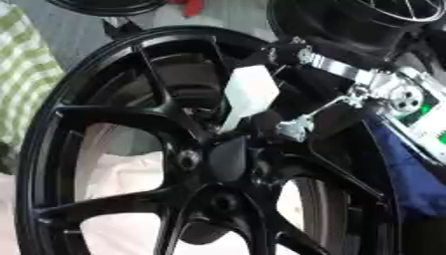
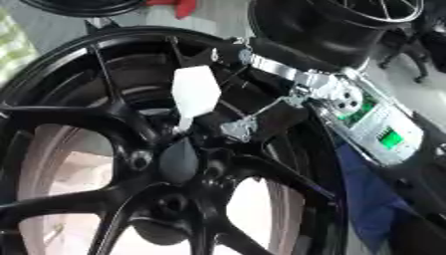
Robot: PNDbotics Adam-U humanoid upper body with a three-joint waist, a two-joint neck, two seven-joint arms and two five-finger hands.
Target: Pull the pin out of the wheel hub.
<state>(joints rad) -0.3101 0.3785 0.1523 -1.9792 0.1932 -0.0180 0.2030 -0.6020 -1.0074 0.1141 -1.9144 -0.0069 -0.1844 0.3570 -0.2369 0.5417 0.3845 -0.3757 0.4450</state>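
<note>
A large black spoked wheel [image 1: 52,114] fills both views, its hub [image 1: 228,159] near the middle. My right hand [image 1: 300,92] comes in from the upper right, and its silver fingers [image 1: 268,119] curl round a white pin [image 1: 251,92]. The pin is wide at the top and tapers to a narrow tip. That tip points down-left and ends just above the hub's dark centre cap [image 2: 178,162]; I cannot tell whether it touches. Bolt holes [image 1: 187,159] ring the cap. My left hand is out of both views.
A second black wheel [image 2: 331,25] stands behind at the upper right, close to my right wrist [image 2: 383,134]. A green-and-white checked cloth [image 1: 22,74] lies at the left edge, a blue cloth [image 1: 414,174] at the right. Something red [image 2: 178,6] shows at the top.
</note>
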